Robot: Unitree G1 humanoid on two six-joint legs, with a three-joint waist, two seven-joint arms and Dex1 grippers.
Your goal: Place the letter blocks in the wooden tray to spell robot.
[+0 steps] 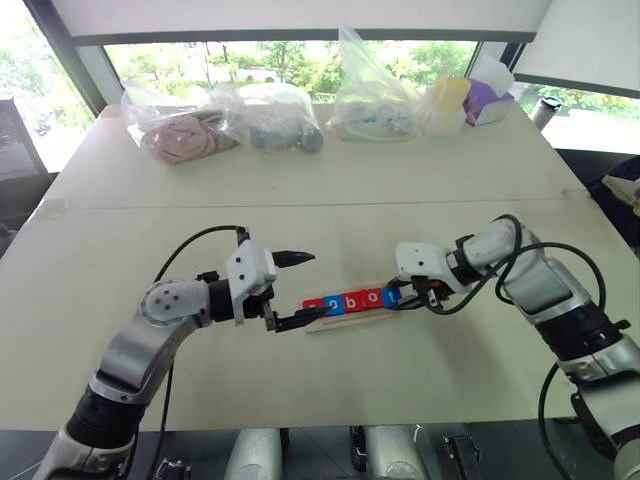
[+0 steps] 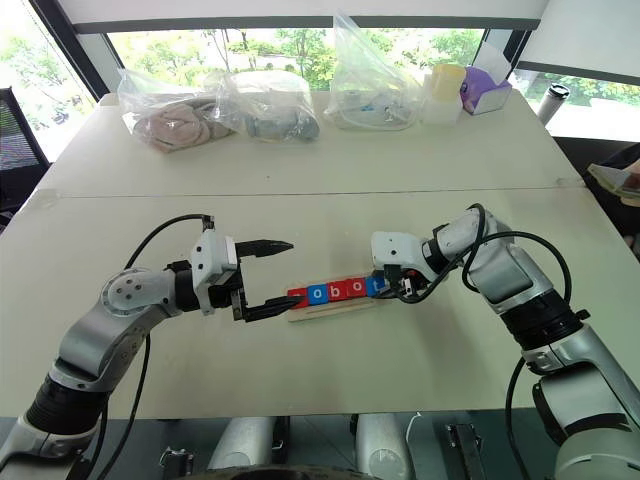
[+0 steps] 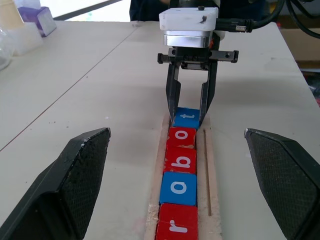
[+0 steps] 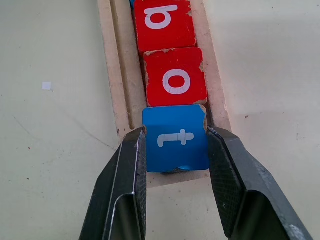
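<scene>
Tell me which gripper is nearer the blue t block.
Right. The right gripper is shut on the blue t block; the left gripper stands open at the wooden tray's opposite end.

Pale surface (image 1: 300, 180) with a seam across it. The wooden tray (image 3: 210, 165) sits near the middle; way behind it, three plastic bags (image 1: 270, 115), a tub (image 1: 445, 108) and a purple box (image 1: 487, 100).
</scene>
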